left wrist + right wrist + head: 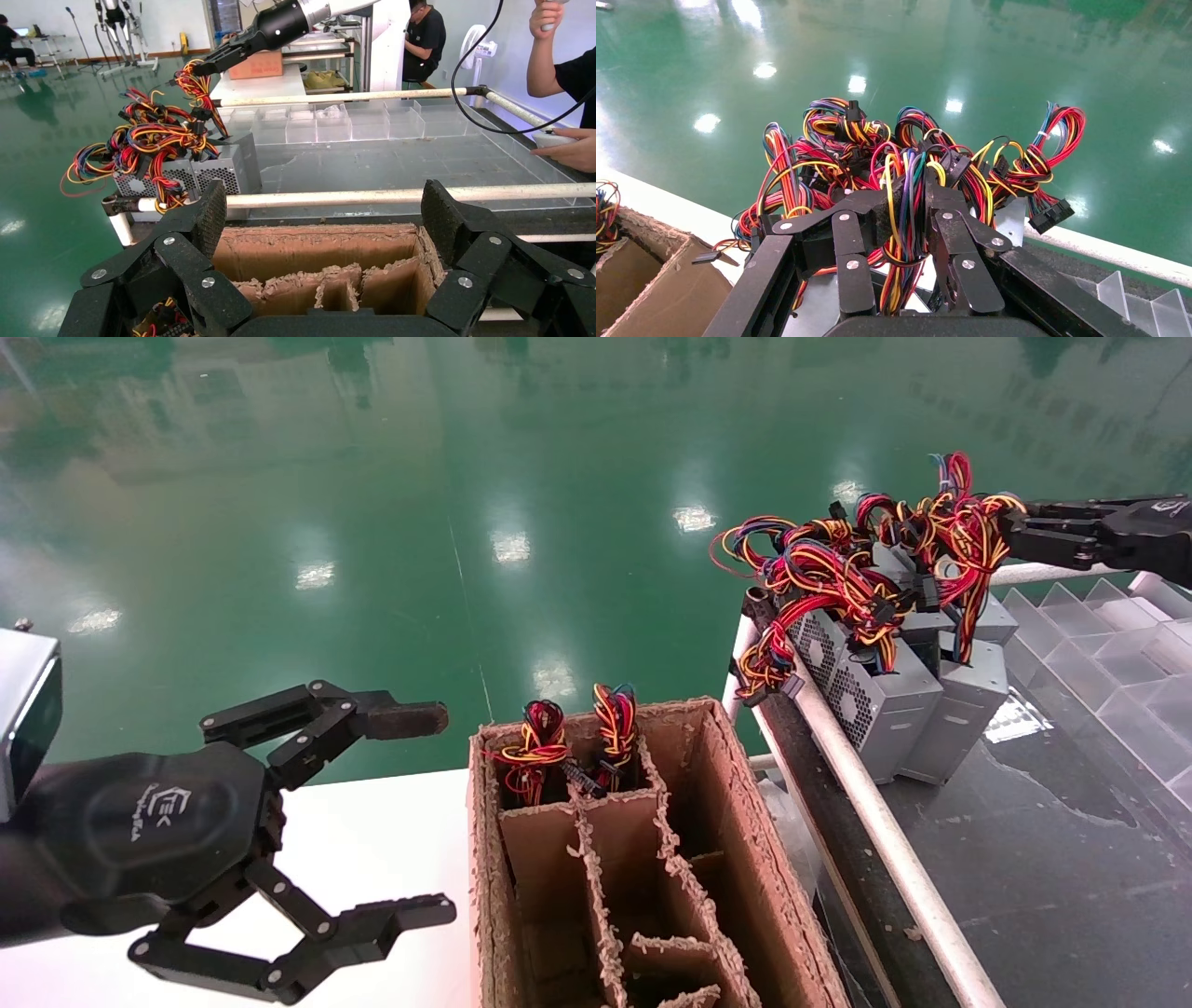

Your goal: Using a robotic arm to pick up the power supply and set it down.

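The right gripper, a black two-finger linkage on a white tubular arm, has its jaws clenched on a bundle of red, yellow, orange and black wires, which runs between the two fingers in the right wrist view. These wires belong to the power supplies, grey sheet-metal boxes with honeycomb-perforated vent faces, which stand directly below and slightly to the left of those jaws. Several boxes crowd together there on the dark tabletop, leaning against a white rail; which box the gripped wires trail from cannot be told. Their tangled wires spread out to the left of the jaws.

The left gripper, also black, hangs with its jaws released and wide apart, holding nothing, above a white surface. Just to the right of these jaws stands a brown cardboard box with ragged dividers. Its two far-left compartments each hold an upright coil of coloured wires, beside the left gripper's upper finger.

Clear plastic dividers lie below the right gripper, beyond the grey boxes.
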### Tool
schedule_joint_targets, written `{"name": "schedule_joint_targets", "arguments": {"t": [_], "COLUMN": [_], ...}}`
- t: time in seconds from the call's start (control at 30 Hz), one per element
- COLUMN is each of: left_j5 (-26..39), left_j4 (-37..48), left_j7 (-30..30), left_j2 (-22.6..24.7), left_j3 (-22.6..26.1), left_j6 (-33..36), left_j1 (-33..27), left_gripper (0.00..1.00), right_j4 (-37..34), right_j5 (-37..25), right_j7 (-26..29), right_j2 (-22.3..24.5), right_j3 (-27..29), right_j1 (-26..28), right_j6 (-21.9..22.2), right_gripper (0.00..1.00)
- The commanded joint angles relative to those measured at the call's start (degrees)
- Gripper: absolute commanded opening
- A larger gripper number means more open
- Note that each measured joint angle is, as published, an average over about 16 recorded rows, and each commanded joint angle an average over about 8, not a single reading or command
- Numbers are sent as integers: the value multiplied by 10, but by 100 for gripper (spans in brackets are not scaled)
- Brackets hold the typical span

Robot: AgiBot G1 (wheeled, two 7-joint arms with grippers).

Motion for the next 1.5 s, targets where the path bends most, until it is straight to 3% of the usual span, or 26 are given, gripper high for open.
{"name": "schedule_joint_targets", "arguments": {"t": [0.03, 0.57, 0.9, 1.5], "left_j5": [0, 0, 0, 0], "left_j4": [0, 0, 0, 0], "left_j7": [0, 0, 0, 0], "left_j2": [0, 0, 0, 0], "left_j3": [0, 0, 0, 0], "left_j6": [0, 0, 0, 0], "left_j1": [0, 0, 0, 0], "left_gripper": [100, 100, 100, 100], "right_j4": [0, 6, 17, 217], "right_j5": [1, -1, 26, 95], "right_j7": [2, 8, 4, 33], "right_j2": [0, 10, 35, 59], "right_j3": [0, 0, 18, 79], "right_j1": [-1, 6, 13, -126], "right_j6": [1, -19, -57, -84], "right_gripper": [100, 100, 100, 100]}}
